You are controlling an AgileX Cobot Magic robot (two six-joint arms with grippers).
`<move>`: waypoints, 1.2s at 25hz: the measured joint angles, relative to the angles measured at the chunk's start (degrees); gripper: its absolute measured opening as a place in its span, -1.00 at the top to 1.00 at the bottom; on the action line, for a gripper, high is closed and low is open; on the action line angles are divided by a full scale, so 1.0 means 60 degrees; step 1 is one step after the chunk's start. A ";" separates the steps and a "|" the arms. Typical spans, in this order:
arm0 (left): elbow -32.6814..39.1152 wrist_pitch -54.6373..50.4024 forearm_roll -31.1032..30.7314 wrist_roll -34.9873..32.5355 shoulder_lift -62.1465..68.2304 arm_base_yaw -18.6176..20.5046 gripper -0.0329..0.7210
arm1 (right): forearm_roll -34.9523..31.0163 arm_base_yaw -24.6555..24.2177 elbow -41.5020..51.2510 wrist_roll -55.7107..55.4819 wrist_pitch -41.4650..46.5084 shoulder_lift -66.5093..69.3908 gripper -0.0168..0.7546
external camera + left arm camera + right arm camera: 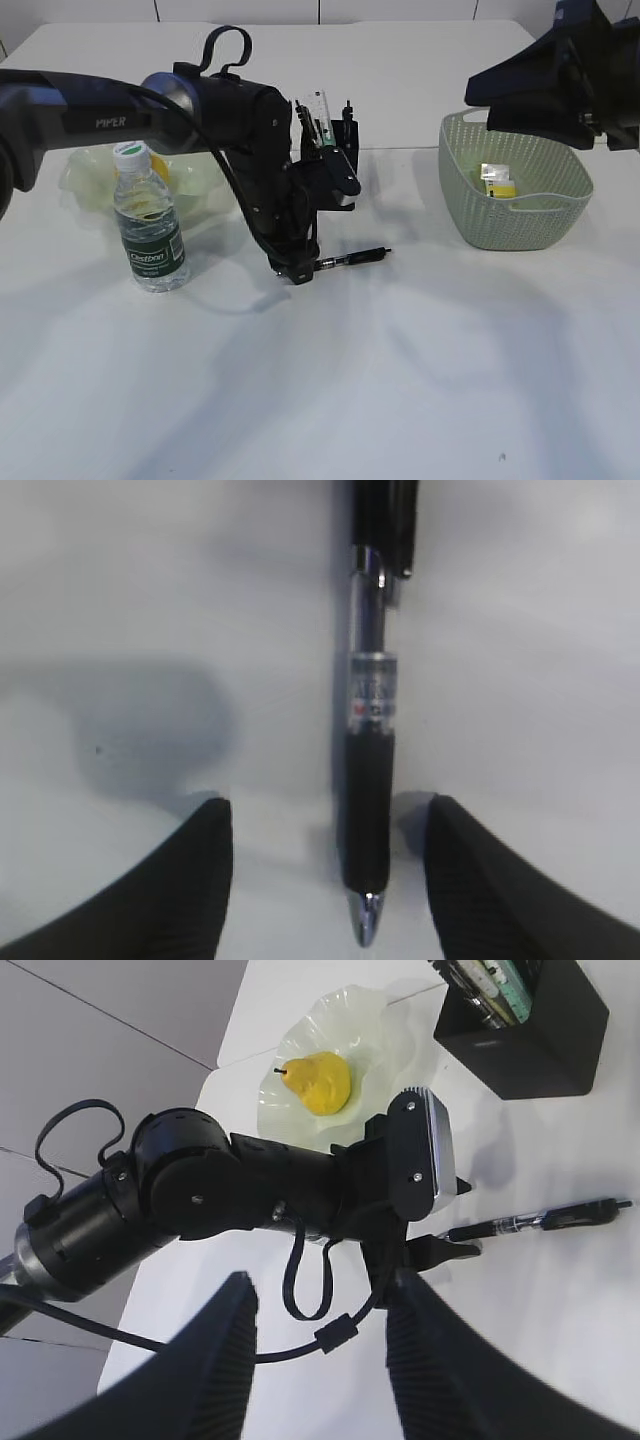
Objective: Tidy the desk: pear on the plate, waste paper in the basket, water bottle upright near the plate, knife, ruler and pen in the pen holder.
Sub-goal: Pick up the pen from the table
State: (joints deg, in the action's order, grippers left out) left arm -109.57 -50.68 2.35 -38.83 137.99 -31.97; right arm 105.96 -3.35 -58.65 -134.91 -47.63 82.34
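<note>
A black pen [355,257] lies flat on the white table. My left gripper [296,270] is open and low over the pen's tip end, a finger on each side; the left wrist view shows the pen [370,770] between the open fingers [330,880], not touching. The black pen holder [335,140] at the back holds a ruler and other items. The yellow pear [318,1080] sits on the clear plate [400,1030]. The water bottle [149,220] stands upright in front of the plate [85,180]. My right gripper [320,1360] is open and empty, raised at the right.
The green basket [470,190] at the right holds waste paper [497,180]. The right arm [560,75] hangs above the basket. The left arm [230,110] spans from the left edge to the table's middle.
</note>
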 joint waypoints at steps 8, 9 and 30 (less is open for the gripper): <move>-0.0320 -0.0705 0.0640 -0.0856 0.0128 0.0174 -0.24 | 0.0000 0.0000 0.0000 0.0000 0.0000 0.0000 0.12; -0.0403 -0.0740 0.0667 -0.0880 0.0186 0.0174 -0.24 | 0.0000 0.0000 0.0000 0.0000 0.0000 0.0000 0.12; -0.0706 -0.1025 0.1101 -0.0925 0.0435 0.0174 0.00 | 0.0000 0.0000 0.0000 0.0034 0.0000 0.0000 0.12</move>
State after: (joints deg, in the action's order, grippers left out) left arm -113.81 -56.83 8.95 -44.38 140.60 -30.93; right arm 105.96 -3.35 -58.65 -134.71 -47.63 82.34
